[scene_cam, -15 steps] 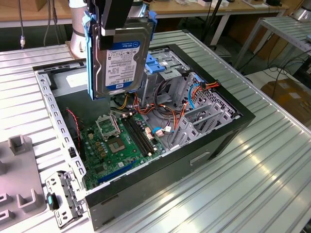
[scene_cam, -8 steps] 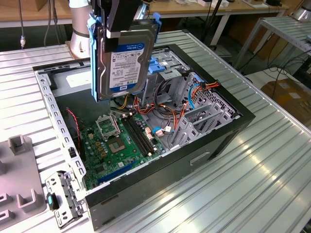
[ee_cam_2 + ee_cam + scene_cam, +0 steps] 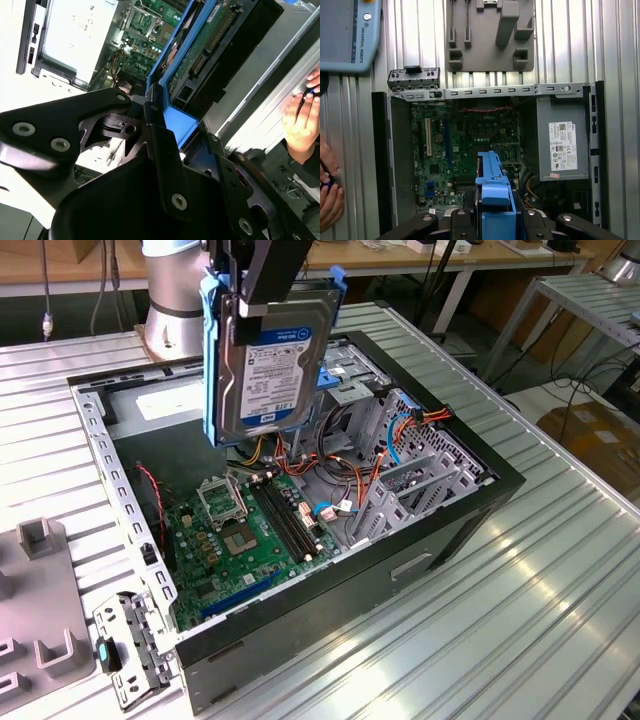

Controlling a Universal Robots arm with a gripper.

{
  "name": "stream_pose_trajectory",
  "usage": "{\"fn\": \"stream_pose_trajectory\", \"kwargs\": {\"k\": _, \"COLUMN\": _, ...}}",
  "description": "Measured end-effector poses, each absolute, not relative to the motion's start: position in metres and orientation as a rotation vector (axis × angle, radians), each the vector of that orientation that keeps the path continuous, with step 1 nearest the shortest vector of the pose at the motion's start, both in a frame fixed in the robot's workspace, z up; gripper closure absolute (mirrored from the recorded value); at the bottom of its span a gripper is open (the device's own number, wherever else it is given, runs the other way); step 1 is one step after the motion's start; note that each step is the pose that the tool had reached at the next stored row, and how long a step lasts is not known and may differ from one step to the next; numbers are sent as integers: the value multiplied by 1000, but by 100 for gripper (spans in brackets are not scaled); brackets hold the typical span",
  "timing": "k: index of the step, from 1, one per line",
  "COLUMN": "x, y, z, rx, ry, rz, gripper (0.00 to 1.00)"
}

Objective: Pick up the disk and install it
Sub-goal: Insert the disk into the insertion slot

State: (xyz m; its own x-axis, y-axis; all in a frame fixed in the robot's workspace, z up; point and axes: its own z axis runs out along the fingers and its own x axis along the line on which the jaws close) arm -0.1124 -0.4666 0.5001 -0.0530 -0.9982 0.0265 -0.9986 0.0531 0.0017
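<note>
The disk (image 3: 268, 365) hangs upright above the open computer case (image 3: 440, 515), label side facing the exterior view, with blue rails along its edges. My gripper (image 3: 262, 278) is shut on its upper end. In the second wrist view the disk (image 3: 200, 55) is seen edge-on, green board and blue rail showing, with the black fingers (image 3: 159, 131) clamped on the blue frame. In the first wrist view the blue rail (image 3: 494, 192) sticks out between the gripper links over the motherboard (image 3: 465, 150).
Inside the case lie the motherboard (image 3: 250, 530), loose cables and a metal drive cage (image 3: 352, 362) behind the disk. A grey power supply box (image 3: 562, 145) fills one end. A grey fixture tray (image 3: 40, 610), a loose bracket (image 3: 125, 645), a pendant (image 3: 347, 35) and a person's hand (image 3: 300, 120) are nearby.
</note>
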Motion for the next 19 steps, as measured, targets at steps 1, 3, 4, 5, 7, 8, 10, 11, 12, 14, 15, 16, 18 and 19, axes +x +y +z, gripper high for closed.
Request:
{"fn": "stream_pose_trajectory", "kwargs": {"k": 1, "x": -110, "y": -467, "z": 500, "rx": 2148, "ry": -2265, "rz": 27, "gripper": 63}}
{"fn": "stream_pose_trajectory", "kwargs": {"k": 3, "x": -106, "y": -467, "z": 500, "rx": 2148, "ry": -2265, "rz": 27, "gripper": 63}}
{"fn": "stream_pose_trajectory", "kwargs": {"k": 4, "x": -105, "y": -468, "z": 500, "rx": 2147, "ry": -2265, "rz": 27, "gripper": 63}}
{"fn": "stream_pose_trajectory", "kwargs": {"k": 5, "x": -105, "y": -473, "z": 499, "rx": 2147, "ry": -2265, "rz": 27, "gripper": 63}}
{"fn": "stream_pose_trajectory", "kwargs": {"k": 7, "x": -105, "y": -479, "z": 499, "rx": 2148, "ry": -2265, "rz": 27, "gripper": 63}}
{"fn": "stream_pose_trajectory", "kwargs": {"k": 8, "x": -105, "y": -484, "z": 499, "rx": 2147, "ry": -2265, "rz": 27, "gripper": 63}}
{"fn": "stream_pose_trajectory", "kwargs": {"k": 10, "x": -105, "y": -494, "z": 498, "rx": 2147, "ry": -2265, "rz": 27, "gripper": 63}}
{"fn": "stream_pose_trajectory", "kwargs": {"k": 11, "x": -104, "y": -497, "z": 498, "rx": 2147, "ry": -2264, "rz": 27, "gripper": 63}}
{"fn": "stream_pose_trajectory", "kwargs": {"k": 12, "x": -104, "y": -502, "z": 497, "rx": 2147, "ry": -2264, "rz": 28, "gripper": 63}}
{"fn": "stream_pose_trajectory", "kwargs": {"k": 14, "x": -102, "y": -510, "z": 496, "rx": 2147, "ry": -2264, "rz": 29, "gripper": 63}}
{"fn": "stream_pose_trajectory", "kwargs": {"k": 15, "x": -101, "y": -511, "z": 496, "rx": 2147, "ry": -2264, "rz": 29, "gripper": 63}}
{"fn": "stream_pose_trajectory", "kwargs": {"k": 16, "x": -99, "y": -512, "z": 496, "rx": 2146, "ry": -2264, "rz": 29, "gripper": 63}}
{"fn": "stream_pose_trajectory", "kwargs": {"k": 18, "x": -95, "y": -514, "z": 495, "rx": 2146, "ry": -2264, "rz": 30, "gripper": 63}}
{"fn": "stream_pose_trajectory", "kwargs": {"k": 19, "x": -93, "y": -514, "z": 495, "rx": 2146, "ry": -2263, "rz": 30, "gripper": 63}}
